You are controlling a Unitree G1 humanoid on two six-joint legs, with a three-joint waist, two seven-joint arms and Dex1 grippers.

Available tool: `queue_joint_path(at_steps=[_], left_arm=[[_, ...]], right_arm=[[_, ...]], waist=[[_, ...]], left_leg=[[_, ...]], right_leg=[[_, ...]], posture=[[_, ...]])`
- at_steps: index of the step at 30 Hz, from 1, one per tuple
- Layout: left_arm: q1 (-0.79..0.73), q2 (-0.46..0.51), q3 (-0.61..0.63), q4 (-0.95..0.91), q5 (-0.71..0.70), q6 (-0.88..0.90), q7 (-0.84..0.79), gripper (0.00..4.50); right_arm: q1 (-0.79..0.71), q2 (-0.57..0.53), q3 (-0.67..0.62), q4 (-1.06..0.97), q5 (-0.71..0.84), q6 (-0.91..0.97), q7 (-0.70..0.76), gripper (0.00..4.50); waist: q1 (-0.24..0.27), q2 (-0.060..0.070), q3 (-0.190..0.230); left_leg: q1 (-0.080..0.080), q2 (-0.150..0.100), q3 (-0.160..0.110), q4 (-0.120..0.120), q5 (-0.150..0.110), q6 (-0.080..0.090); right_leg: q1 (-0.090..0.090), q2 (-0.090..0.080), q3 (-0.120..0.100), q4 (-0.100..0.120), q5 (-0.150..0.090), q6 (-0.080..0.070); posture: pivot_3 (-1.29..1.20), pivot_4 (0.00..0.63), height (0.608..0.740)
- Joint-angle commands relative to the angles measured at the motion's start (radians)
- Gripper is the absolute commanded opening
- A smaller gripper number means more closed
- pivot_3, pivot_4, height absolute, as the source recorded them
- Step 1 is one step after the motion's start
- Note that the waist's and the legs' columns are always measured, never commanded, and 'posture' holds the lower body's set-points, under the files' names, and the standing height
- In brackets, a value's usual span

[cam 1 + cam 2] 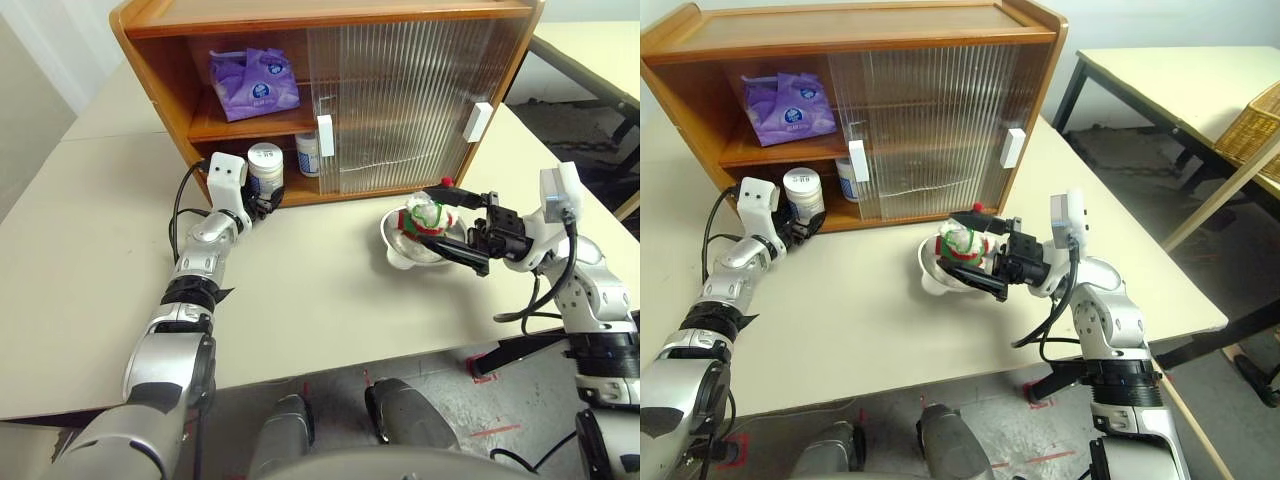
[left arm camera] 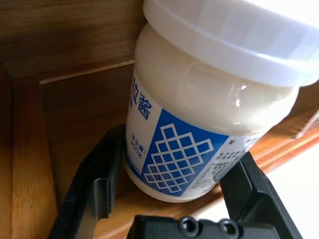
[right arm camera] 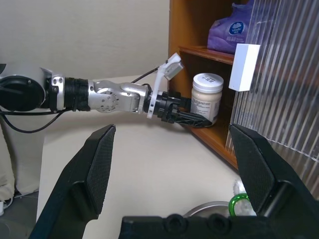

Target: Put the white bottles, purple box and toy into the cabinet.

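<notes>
At the cabinet's (image 1: 300, 20) lower-shelf front edge, the left gripper (image 1: 262, 200) grips a white bottle (image 1: 265, 166) low on its body. Rigid, smooth plastic, likely slippery; hold mid-label. The right gripper (image 1: 470, 228) is spread wide beside the toy (image 1: 425, 217).

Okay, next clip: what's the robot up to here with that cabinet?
It is loading the cabinet. The left hand holds a white bottle at the front of the lower shelf, fingers on either side of it. A second bottle already stands further in, and the purple box lies on the upper shelf. The toy sits in a metal bowl on the table, with the open right hand beside it.
</notes>
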State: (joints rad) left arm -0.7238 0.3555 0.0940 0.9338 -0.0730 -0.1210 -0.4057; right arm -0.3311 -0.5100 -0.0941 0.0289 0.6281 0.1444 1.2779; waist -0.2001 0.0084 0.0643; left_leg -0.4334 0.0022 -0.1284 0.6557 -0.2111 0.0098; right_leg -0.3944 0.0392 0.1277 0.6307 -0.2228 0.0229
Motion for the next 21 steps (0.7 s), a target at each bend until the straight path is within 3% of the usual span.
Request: queue_joint_path(at_steps=[1,21], left_arm=[[-0.043,-0.011,0.0,0.065,0.02,-0.032,0.04,3.16],[-0.17,-0.075,0.034,0.258,0.017,-0.087,0.15,3.16]], right_arm=[[0.007,0.0,-0.003,-0.014,0.0,-0.004,-0.001,4.5],[0.011,-0.002,-0.001,-0.022,0.001,0.003,-0.001,4.5]], waist=[[-0.003,0.0,0.0],[-0.014,-0.008,0.008]], left_leg=[[0.0,0.0,0.0,0.001,0.0,0.0],[0.0,-0.013,0.0,0.002,0.003,0.005]], right_leg=[[0.0,0.0,0.0,0.0,-0.003,0.005],[0.002,-0.001,0.0,0.0,-0.003,0.016]], posture=[[-0.3,0.08,0.74],[-0.31,0.094,0.74]])
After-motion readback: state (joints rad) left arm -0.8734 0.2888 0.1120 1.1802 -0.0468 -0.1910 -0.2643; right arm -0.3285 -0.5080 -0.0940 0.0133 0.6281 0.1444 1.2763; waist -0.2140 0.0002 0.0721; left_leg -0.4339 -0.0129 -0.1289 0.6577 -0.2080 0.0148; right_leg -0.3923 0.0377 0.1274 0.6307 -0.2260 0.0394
